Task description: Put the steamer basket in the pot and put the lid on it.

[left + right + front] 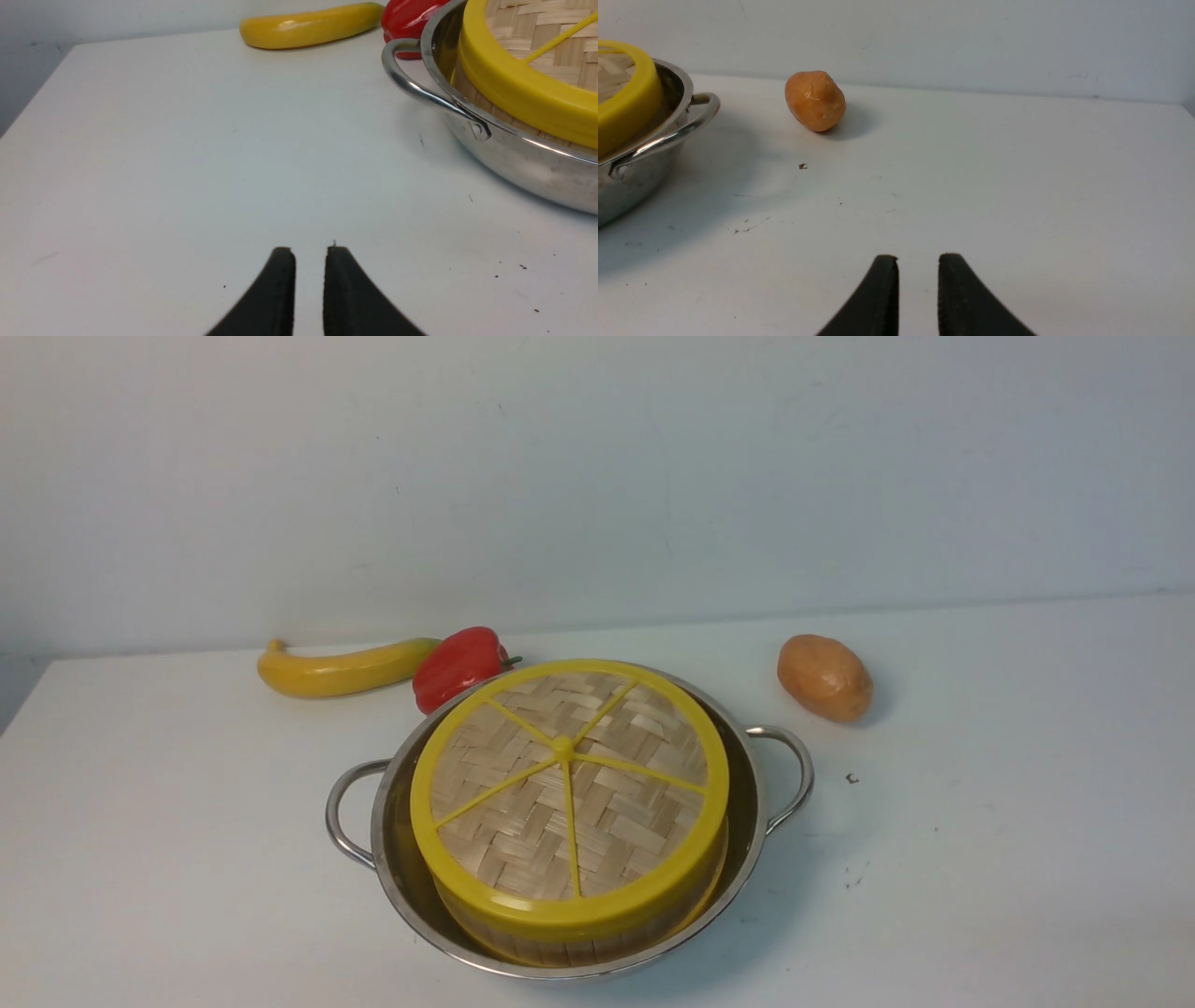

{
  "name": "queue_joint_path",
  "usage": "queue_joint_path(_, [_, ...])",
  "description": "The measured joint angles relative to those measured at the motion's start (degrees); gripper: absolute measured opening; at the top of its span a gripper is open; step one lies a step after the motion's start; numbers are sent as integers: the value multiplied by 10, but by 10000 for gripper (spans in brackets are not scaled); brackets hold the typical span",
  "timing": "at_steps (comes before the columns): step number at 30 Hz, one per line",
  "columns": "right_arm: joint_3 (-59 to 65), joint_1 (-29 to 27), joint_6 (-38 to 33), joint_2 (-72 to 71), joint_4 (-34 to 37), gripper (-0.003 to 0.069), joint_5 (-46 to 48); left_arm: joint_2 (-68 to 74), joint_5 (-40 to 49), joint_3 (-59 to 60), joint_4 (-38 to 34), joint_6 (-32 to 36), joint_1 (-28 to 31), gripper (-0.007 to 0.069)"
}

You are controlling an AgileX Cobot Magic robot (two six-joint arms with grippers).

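The lid (569, 793) is sitting on the steamer basket (560, 943) inside the pot (747, 803), looking light, stiff, best pinched by its centre knob. Potato (825, 678) is lying at 2 o'clock. Both the left gripper (310, 254) and right gripper (918, 261) are being held slightly parted, empty.

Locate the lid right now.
In the front view, the lid sits on the steamer basket inside the pot, centre table, just in front of the red pepper.

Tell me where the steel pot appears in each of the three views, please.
Front view: the pot sits at lower centre, with the lid on top.
Left wrist view: it is at the right edge, one loop handle toward the table's middle.
Right wrist view: it is cut by the left edge.
Shared landmark: the lid's yellow rim shows in all three.
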Motion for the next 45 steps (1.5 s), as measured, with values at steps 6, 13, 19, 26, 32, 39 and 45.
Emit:
queue_joint_path(6, [0,0,0,0,0,129,0,0,0,0,0,0,0,94])
queue_joint_path(13, [0,0,0,0,0,136,0,0,0,0,0,0,0,94])
queue_joint_path(19, [0,0,0,0,0,141,0,0,0,0,0,0,0,94])
queue_joint_path(26, [0,0,0,0,0,149,0,0,0,0,0,0,0,94])
queue_joint_path(32, [0,0,0,0,0,153,0,0,0,0,0,0,0,96])
queue_joint_path(39, [0,0,0,0,0,157,0,0,0,0,0,0,0,105])
queue_joint_path(45, [0,0,0,0,0,160,0,0,0,0,0,0,0,105])
